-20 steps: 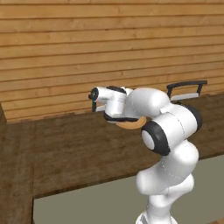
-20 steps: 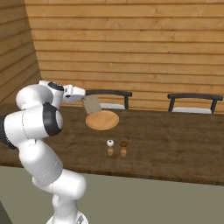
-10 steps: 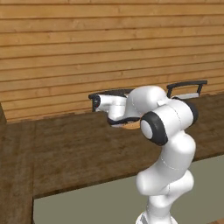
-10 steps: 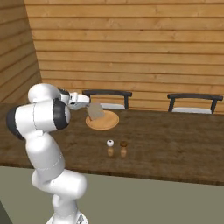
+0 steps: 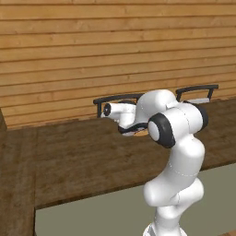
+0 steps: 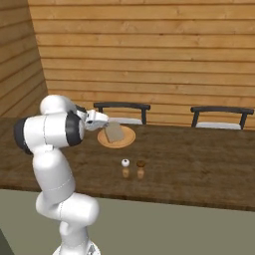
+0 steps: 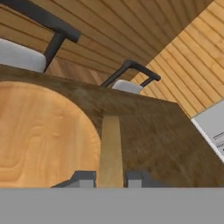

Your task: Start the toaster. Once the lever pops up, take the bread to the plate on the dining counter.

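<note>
The bread (image 6: 114, 132) is a thin, pale grey-tan square slice, seen edge-on in the hand view as a narrow tan strip (image 7: 110, 151) rising between the two dark fingertips (image 7: 83, 178), which pinch it from both sides; the pincer (image 7: 110, 179) is closed on the slice. From the right base view the slice hangs tilted just above the plate (image 6: 127, 140), its lower edge near the plate's surface; whether it touches cannot be told. The plate is one round tan-orange disc lying on the dark wood tabletop (image 6: 199, 164), and in the left base view the arm covers nearly all of it. Two small shakers (image 6: 133, 169) stand side by side on the tabletop, nearer the camera than the plate. Two dark-framed chairs (image 6: 219, 115) stand behind the tabletop against the plank wall (image 6: 149, 55).
</note>
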